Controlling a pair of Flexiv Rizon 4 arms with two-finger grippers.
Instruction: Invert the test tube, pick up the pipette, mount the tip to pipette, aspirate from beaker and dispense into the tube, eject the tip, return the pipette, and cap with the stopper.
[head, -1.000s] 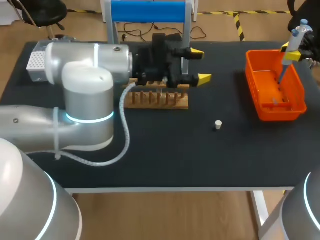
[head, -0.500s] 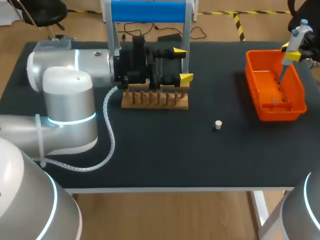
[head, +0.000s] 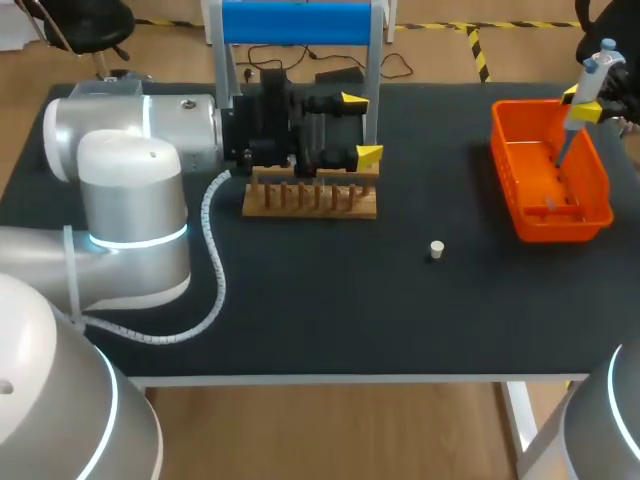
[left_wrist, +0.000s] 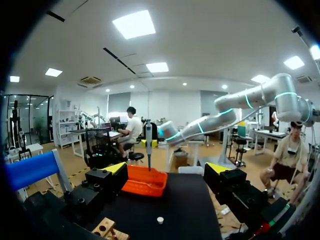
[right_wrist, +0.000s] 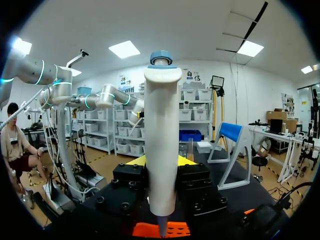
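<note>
Head view: my left gripper (head: 362, 128) hangs over the wood rack (head: 310, 200) – fingers wide apart, nothing btwn them.
My right gripper (right_wrist: 162, 165): closed on the pipette (head: 590, 80), held upright.
Pipette spot: thin end down over the orange basket (head: 550, 220), far right of the table (head: 300, 300).
Stopper (head: 436, 249): alone on the table – btwn rack & basket.

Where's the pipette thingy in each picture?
Head view: the pipette stands upright at the far right, over the orange basket.
Left wrist view: the pipette looks small, far ahead of the left gripper, above the orange basket.
Right wrist view: the pipette is big and close, clamped in the right gripper.
Shared landmark: the orange basket, below the pipette in every view.
</note>
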